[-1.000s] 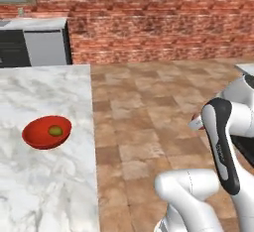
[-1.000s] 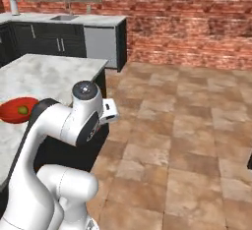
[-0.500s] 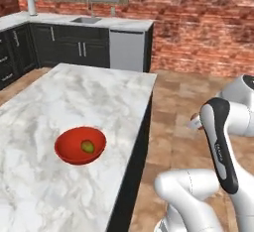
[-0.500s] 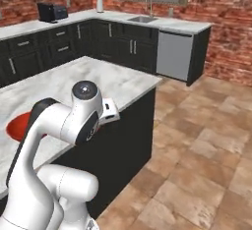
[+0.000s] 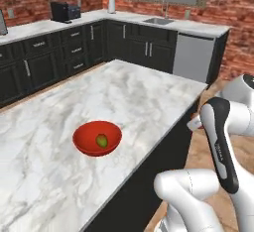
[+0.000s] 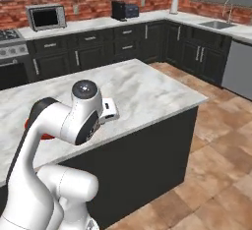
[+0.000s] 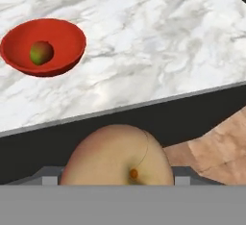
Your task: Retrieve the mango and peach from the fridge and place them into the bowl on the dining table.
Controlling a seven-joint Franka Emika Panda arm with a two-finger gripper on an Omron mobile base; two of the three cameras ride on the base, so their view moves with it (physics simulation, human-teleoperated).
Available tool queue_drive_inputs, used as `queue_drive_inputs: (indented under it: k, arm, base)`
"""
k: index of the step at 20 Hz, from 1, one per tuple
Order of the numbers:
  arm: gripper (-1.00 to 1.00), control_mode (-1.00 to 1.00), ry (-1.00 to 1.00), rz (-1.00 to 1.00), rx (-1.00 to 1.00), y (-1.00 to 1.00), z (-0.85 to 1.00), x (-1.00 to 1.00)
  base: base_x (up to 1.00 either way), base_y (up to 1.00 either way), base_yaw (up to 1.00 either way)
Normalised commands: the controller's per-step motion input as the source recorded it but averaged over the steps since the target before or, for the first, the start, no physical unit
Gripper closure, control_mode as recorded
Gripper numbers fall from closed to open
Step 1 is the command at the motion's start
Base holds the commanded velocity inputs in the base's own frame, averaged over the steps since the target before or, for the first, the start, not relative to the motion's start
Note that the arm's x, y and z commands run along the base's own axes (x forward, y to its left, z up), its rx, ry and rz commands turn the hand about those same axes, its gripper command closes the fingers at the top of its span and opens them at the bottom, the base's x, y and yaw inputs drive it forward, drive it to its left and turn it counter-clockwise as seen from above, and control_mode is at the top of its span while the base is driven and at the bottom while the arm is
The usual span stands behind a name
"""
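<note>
The red bowl (image 5: 97,138) stands on the white marble table (image 5: 59,112), which has a dark base. The bowl is well inside the table top, nearer to the table edge that faces the arm than to the far corner. In the bowl lies the mango (image 5: 101,140), small and yellow-green, a little off the middle of the bowl. In the hand view the bowl (image 7: 43,46) is at the upper left and the mango (image 7: 41,53) in it shows a green side with a red blush.

The peach (image 7: 117,156) is large at the bottom of the hand view, orange-pink, with its stem spot and a thin seam turned to the camera. It sits between the jaws, which stand wide apart and press on it from both sides, so the jaws hold the peach. The finger tips themselves are visible on either side of the fruit. The peach is apart from the bowl, off the table, in front of the dark side of the table and above the tiled floor (image 7: 216,147).

In the right base view only a red bit of the bowl (image 6: 47,136) shows behind the arm. Beyond the table, along the brick wall, run dark cabinets (image 5: 54,57) with a sink (image 5: 158,21) and a grey dishwasher (image 5: 193,56)
</note>
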Motion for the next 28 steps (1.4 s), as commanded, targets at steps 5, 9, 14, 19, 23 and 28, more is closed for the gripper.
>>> queue_drive_inputs:
  k: [5,9,14,19,23,28]
  arm:
    - [1.00,1.00,0.00,0.00,0.00,0.00,0.00,0.00]
    - [1.00,1.00,0.00,0.00,0.00,0.00,0.00,0.00]
    - [1.00,1.00,0.00,0.00,0.00,0.00,0.00,0.00]
    - [1.00,1.00,0.00,0.00,0.00,0.00,0.00,0.00]
    - [1.00,1.00,0.00,0.00,0.00,0.00,0.00,0.00]
    - [1.00,1.00,0.00,0.00,0.00,0.00,0.00,0.00]
  base:
    - [0.56,0.00,0.62]
    - [0.72,0.04,0.54]
    - [0.20,0.34,0.47]
    - [-0.10,0.53,0.40]
    - [0.00,0.41,0.31]
    - [0.15,0.02,0.18]
